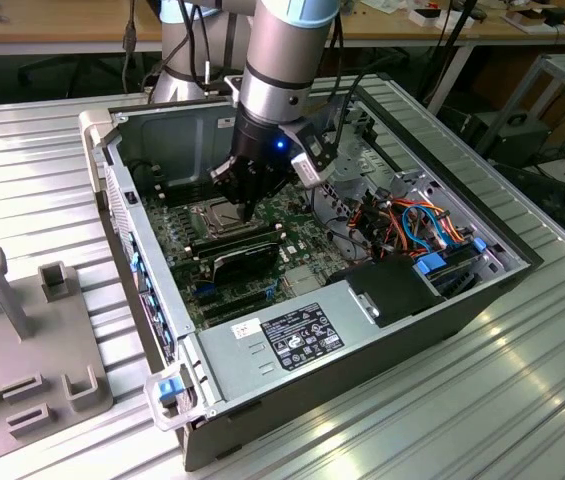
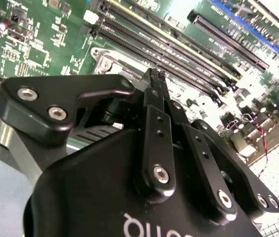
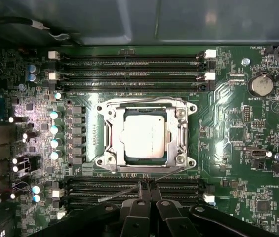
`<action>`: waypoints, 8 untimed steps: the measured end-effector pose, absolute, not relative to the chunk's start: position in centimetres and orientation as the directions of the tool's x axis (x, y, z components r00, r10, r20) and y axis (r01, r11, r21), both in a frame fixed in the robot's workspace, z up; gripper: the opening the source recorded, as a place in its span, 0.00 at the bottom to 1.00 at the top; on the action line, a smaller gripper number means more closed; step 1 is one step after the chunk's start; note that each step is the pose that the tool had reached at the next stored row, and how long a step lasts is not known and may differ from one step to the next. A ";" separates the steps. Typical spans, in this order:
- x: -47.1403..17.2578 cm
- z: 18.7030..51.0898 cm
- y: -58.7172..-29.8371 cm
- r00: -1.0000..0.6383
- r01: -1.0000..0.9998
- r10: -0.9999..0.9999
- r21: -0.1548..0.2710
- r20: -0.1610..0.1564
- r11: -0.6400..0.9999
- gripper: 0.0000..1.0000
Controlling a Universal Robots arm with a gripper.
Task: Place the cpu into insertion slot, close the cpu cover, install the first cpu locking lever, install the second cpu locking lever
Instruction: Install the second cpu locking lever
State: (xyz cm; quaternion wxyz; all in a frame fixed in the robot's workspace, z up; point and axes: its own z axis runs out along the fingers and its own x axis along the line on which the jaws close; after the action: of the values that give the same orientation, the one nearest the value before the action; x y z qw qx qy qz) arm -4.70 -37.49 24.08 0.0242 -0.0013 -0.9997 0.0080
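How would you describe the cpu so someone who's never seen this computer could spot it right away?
Look inside the open computer case at the green motherboard. Near its middle, between two banks of long black memory slots, sits a silvery metal frame, the cpu cover. The cpu is the flat, dull silver square showing through its window, the board's one plain square metal plate.

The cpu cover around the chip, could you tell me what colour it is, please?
Silvery metal; the cpu cover shows best in the first wrist view.
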 end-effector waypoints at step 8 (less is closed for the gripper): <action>-5.4 23.9 -37.5 -0.999 0.000 0.001 -0.016 0.048 1.000 0.11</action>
State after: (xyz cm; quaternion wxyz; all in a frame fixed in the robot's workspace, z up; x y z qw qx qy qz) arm -5.40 -37.51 23.87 0.0242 -0.0004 -0.9997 0.0080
